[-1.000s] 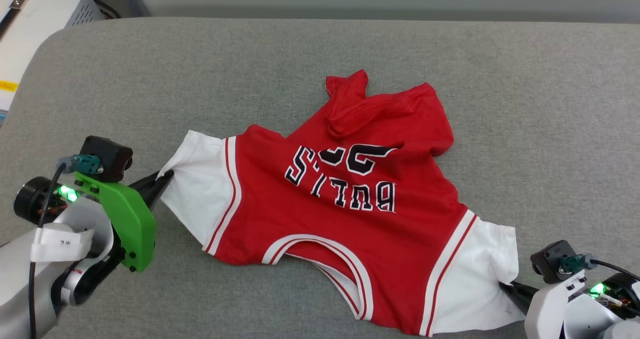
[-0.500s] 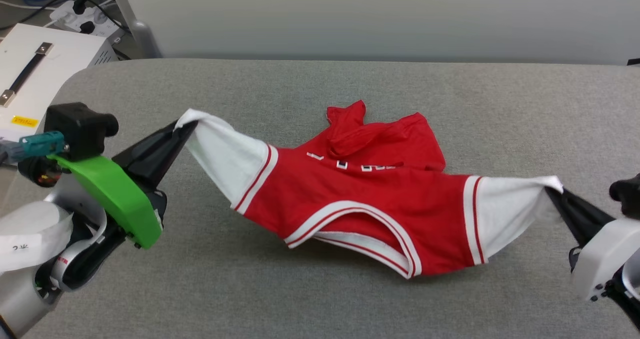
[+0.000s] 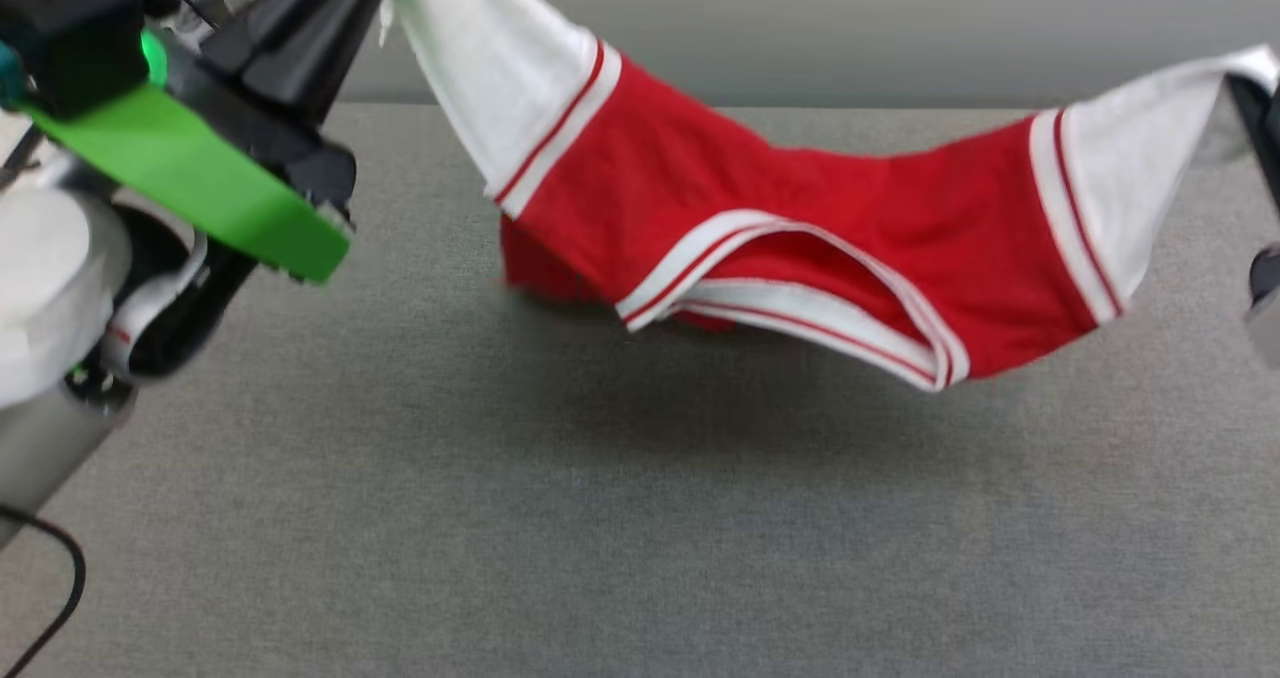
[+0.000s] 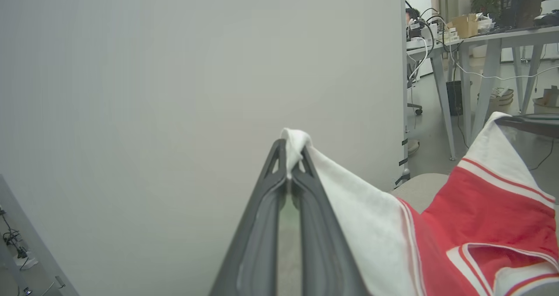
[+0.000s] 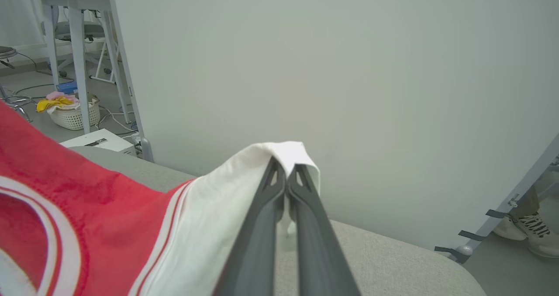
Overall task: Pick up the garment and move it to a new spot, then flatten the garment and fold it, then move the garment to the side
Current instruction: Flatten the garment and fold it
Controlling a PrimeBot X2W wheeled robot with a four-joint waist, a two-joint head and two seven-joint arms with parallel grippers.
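With left gripper [image 4: 291, 165] and right gripper [image 5: 286, 176] each clamped on a white sleeve tip [image 4: 297, 139], lift evenly and hold the red jersey [image 3: 800, 208], slung above the grey table [image 3: 600, 518], taut enough to clear its sagging body before carrying across.

One garment [image 3: 780, 188]; two pincers: left pincer [image 4: 291, 156], right pincer [image 5: 286, 169].

Over the surface [image 3: 640, 518], garment [image 3: 800, 218] slung left to right, one sleeve in left gripper [image 4: 291, 154] jaws, opposite sleeve in right gripper [image 5: 286, 167] jaws, wall [image 3: 800, 28] behind.
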